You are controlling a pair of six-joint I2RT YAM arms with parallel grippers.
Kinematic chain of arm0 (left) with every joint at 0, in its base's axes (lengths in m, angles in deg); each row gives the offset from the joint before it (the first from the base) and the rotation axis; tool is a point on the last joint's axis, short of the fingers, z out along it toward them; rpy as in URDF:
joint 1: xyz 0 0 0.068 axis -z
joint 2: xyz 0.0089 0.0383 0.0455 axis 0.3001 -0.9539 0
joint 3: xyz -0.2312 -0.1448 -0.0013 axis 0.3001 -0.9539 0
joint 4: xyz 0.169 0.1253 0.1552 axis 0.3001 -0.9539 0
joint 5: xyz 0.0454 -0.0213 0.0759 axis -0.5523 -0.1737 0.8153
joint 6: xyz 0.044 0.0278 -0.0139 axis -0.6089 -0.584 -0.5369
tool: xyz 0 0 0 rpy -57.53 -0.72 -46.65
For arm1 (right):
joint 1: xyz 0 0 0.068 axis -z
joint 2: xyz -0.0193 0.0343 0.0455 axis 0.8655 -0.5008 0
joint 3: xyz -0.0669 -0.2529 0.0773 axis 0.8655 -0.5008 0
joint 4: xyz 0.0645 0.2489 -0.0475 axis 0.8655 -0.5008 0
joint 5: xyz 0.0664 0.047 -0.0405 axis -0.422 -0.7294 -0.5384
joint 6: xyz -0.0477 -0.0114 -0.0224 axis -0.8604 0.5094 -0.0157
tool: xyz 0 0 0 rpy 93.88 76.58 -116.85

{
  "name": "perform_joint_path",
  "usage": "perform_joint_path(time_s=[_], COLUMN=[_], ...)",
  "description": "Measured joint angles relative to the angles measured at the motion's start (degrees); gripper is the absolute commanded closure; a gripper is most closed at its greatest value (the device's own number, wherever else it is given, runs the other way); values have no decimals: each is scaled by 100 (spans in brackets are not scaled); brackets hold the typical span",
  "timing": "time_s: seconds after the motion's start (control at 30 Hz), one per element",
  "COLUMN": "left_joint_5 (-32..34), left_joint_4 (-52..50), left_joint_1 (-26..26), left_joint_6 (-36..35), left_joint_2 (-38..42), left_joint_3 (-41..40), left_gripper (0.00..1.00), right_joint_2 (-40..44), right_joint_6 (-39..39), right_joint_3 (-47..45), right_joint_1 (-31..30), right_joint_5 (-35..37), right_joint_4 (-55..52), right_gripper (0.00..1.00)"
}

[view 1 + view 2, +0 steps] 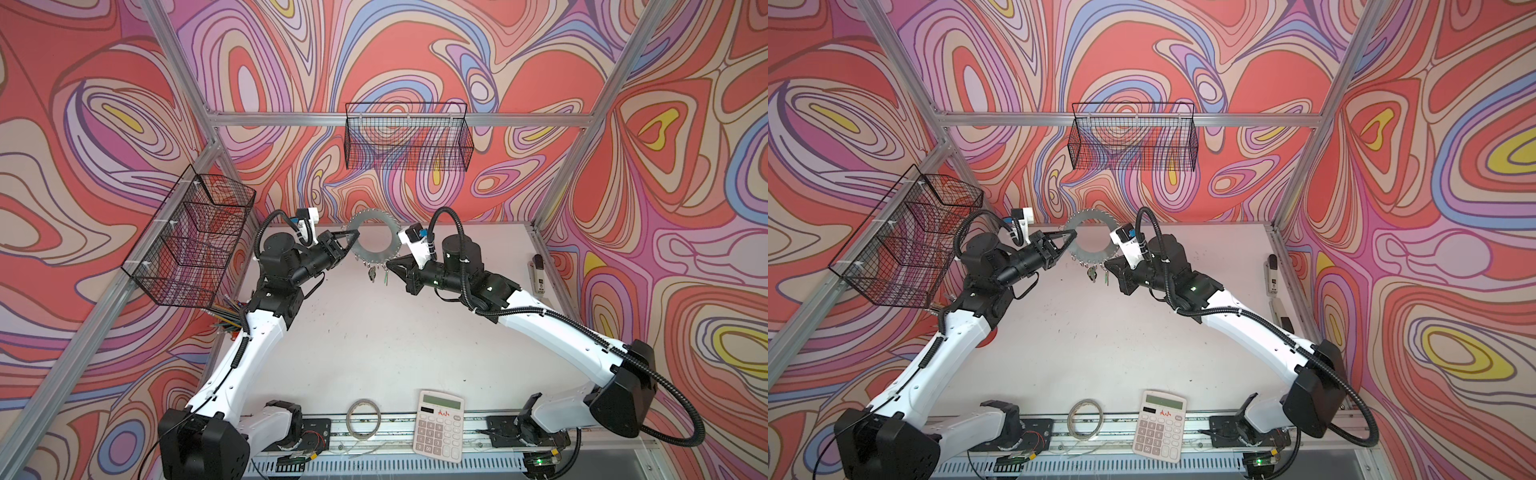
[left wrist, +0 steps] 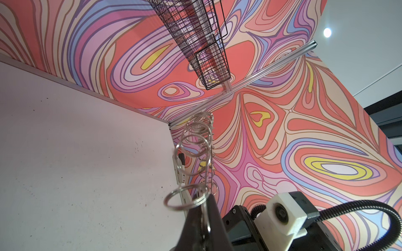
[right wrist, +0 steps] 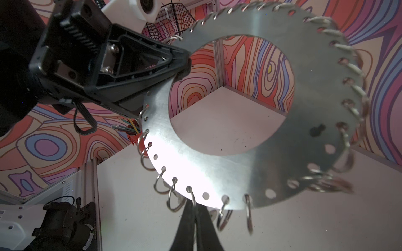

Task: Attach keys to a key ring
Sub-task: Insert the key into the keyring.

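The key ring is a flat grey disc with a big centre hole and small wire clips round its rim. It hangs upright above the far part of the table. My left gripper is shut on the disc's left rim; the right wrist view shows that grip on the disc. My right gripper is shut at the bottom rim, its tips pinching one wire clip. Two keys dangle from the bottom clips, one with a black tag and one with a green tag.
A calculator and a thin plain hoop lie at the table's front edge. Wire baskets hang on the left frame and on the back rail. Coloured pens stand by the left arm. A white device lies at the right edge.
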Motion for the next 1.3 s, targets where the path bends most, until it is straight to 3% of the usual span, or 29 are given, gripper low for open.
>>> perform_joint_path(time_s=[0.53,0.77,0.9,1.3], left_joint_5=[-332,-647,-798,-1615], left_joint_4=[-619,-164,70,457], left_joint_1=[26,9,-13,-201], left_joint_6=[-446,-129,81,688], left_joint_2=[-199,-413,-503,-992], left_joint_3=[181,-120,-376,-1147], left_gripper=[100,69,61,59], right_joint_2=[-92,-409,-566,-846], right_joint_6=[702,1235,1567,2514], right_joint_3=[614,1084,1139,1123], right_joint_1=[-24,-20,-20,15], right_joint_5=[-50,-330,-459,-636], right_joint_4=[-1545,-2249,-2441,-2706], right_gripper=[100,100,100,100])
